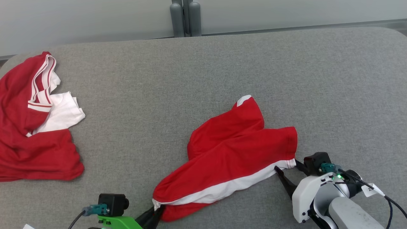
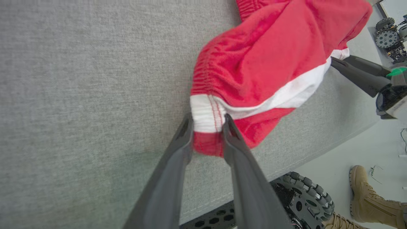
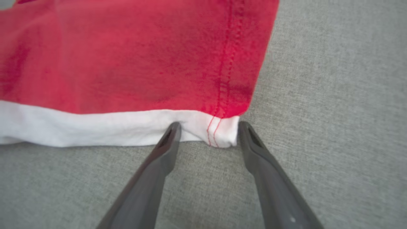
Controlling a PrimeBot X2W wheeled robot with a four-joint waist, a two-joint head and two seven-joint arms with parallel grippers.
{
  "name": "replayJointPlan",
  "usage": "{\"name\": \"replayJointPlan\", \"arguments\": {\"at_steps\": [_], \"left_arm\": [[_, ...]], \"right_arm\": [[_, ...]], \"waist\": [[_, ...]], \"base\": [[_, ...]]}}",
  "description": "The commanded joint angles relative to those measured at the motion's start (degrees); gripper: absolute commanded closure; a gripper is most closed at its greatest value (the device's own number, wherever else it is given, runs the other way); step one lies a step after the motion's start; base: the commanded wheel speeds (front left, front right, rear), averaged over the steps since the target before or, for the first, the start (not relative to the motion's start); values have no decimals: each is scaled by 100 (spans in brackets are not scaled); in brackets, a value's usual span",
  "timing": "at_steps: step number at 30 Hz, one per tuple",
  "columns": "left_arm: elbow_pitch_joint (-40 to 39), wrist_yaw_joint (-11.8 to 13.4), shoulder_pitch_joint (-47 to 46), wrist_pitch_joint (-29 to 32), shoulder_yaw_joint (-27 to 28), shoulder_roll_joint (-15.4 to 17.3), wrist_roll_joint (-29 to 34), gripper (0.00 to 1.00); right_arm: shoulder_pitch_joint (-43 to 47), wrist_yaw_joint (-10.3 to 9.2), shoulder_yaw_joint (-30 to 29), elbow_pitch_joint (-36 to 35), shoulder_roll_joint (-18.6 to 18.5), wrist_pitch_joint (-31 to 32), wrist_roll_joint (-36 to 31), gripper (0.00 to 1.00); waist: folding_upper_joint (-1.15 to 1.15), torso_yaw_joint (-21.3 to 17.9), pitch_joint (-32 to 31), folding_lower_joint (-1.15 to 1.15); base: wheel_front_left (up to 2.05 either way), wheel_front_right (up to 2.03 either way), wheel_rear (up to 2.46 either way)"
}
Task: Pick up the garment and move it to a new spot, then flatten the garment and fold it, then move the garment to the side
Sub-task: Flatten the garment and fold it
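Looks like early days to me. The garment (image 1: 235, 149) is a rumpled pair of red shorts with a white stripe, lying on the grey table (image 1: 222, 63) and stretched between the two tools. The left gripper (image 2: 207, 122) is clamped on the waistband corner, with cloth bunched between its fingers. The right gripper (image 3: 209, 126) is spread apart, and the white hem corner sits right between its tips, not pinched. So I'd guess it's taking hold for a pull-flat. Flattening, folding and moving aside all look undone. Another red-and-white heap (image 1: 28, 140) sits well off beyond the left gripper's outer side.
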Motion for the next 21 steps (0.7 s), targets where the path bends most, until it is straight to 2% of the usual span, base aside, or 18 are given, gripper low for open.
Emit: {"name": "replayJointPlan", "arguments": {"at_steps": [1, 2, 4, 9, 13, 17, 21], "left_arm": [[46, -4, -90, -30, -9, 10, -37, 100], [74, -6, -107, -45, -36, 11, -51, 100], [100, -8, -147, -103, -47, -3, -108, 100], [68, -11, -98, -193, -37, 76, -213, 100], [-375, -13, 56, -283, -12, 162, -437, 100], [-1321, -15, 162, -358, -11, 303, -794, 100], [-2425, -14, 160, -364, 9, 602, -1028, 100]], "right_arm": [[-62, 0, 82, 61, -6, -31, 8, 53], [-96, 0, 137, 66, -8, -75, 25, 64], [-155, -1, 224, 95, -14, -142, 91, 100], [-209, -1, 430, -29, -124, -285, 481, 100], [-63, -3, 348, -559, -415, -367, 986, 100], [237, -3, 67, -1572, -843, -237, 1608, 100], [732, -2, -428, -3169, -1405, 56, 2500, 100]], "waist": [[0, -3, -2, 0], [0, -8, -6, 0], [0, -20, -24, 0], [0, -49, -129, 0], [0, -92, -183, 0], [0, -130, -234, 0], [0, -183, -275, 0]], "base": [[0, 0, 0], [0, 0, 0], [0, 0, 0], [0, 0, 0], [0, 0, 0], [0, 0, 0], [0, 0, 0]]}}
